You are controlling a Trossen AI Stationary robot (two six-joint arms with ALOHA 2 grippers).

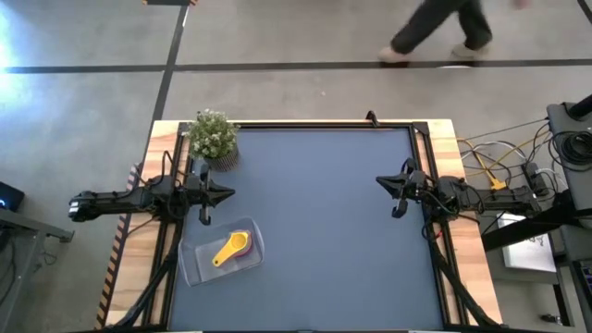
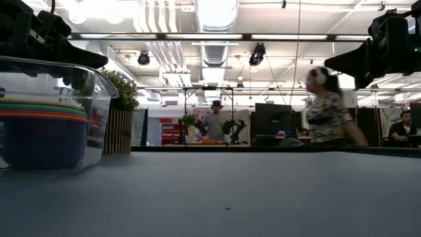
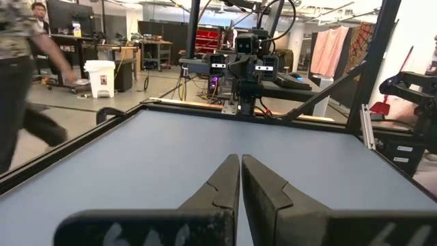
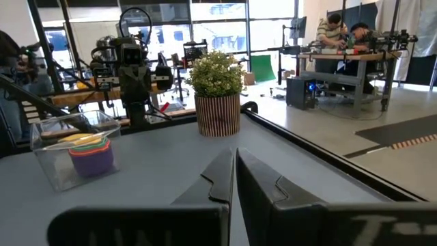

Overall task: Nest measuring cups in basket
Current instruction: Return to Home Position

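- The measuring cups (image 1: 231, 248) sit nested in the basket (image 1: 196, 266), near left on the table (image 1: 324, 231).
- The left gripper (image 1: 228, 193) hovers closed and empty beyond the basket.
- The right gripper (image 1: 380, 181) hovers closed and empty, far right.

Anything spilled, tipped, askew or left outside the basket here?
Nothing stands out. The measuring cups sit nested in one stack inside the basket, yellow on top, with none on the table outside it. The basket lies slightly turned to the table's edge. The left gripper and right gripper are shut, clear of it.

Overhead, table-level, opposed wrist cameras, sharing table (image 1: 324, 231)
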